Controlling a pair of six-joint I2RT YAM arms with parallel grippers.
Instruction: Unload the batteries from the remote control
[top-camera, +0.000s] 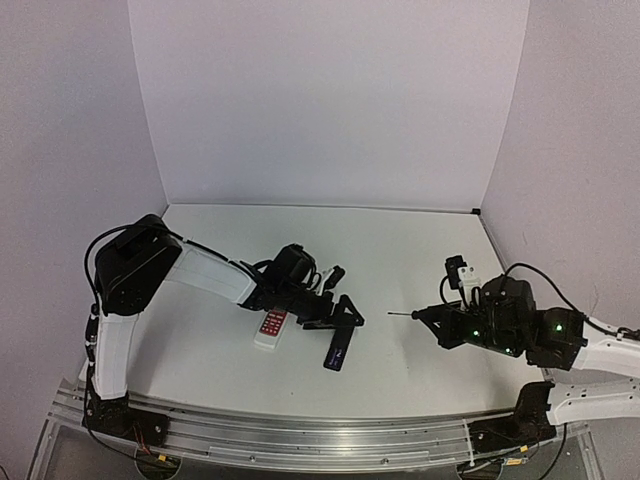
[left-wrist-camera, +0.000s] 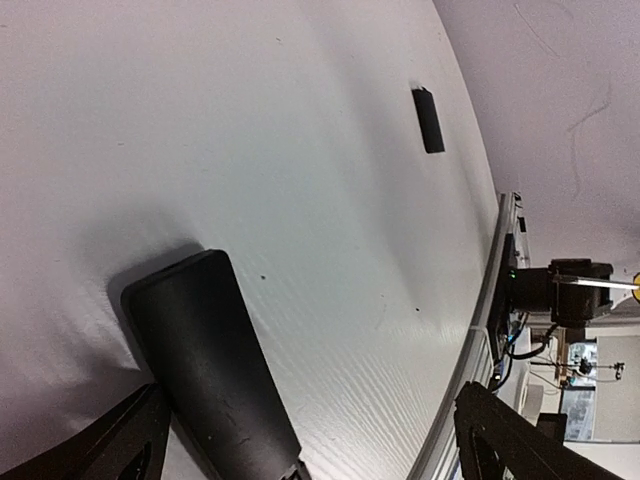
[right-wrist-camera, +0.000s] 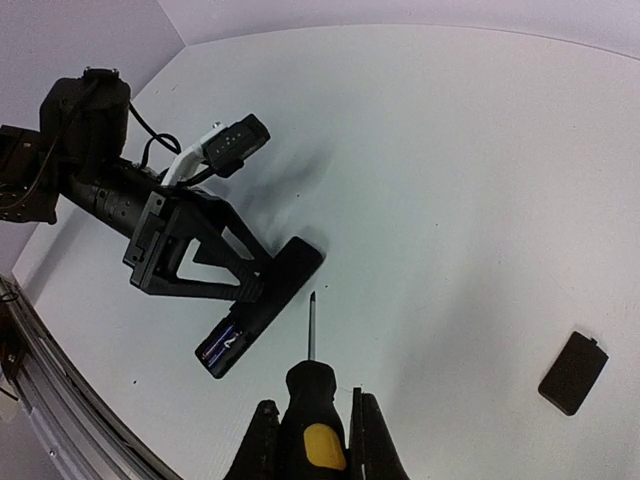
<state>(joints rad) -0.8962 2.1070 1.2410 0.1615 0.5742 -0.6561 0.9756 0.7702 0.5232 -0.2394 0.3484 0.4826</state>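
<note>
Cover (right-wrist-camera: 573, 372) lies off near the remote (right-wrist-camera: 270, 295), batteries (right-wrist-camera: 225, 345) not yet out; your right gripper (right-wrist-camera: 312, 440) pinches the screwdriver (right-wrist-camera: 308, 385), left gripper (top-camera: 337, 292) spread.

Remote control (top-camera: 338, 350): slim, long, all black, rounded corners. Sits roughly mid-table, slightly right of centre, long axis slanted near-to-far. Back face up, battery bay uncovered at the end nearer the arm bases, far end plain and closed. Flat on the surface or slightly raised: can't tell. Batteries (right-wrist-camera: 228, 345): seated in that open bay, dark with bluish label and pale print, aligned along the remote, count not resolvable
</note>
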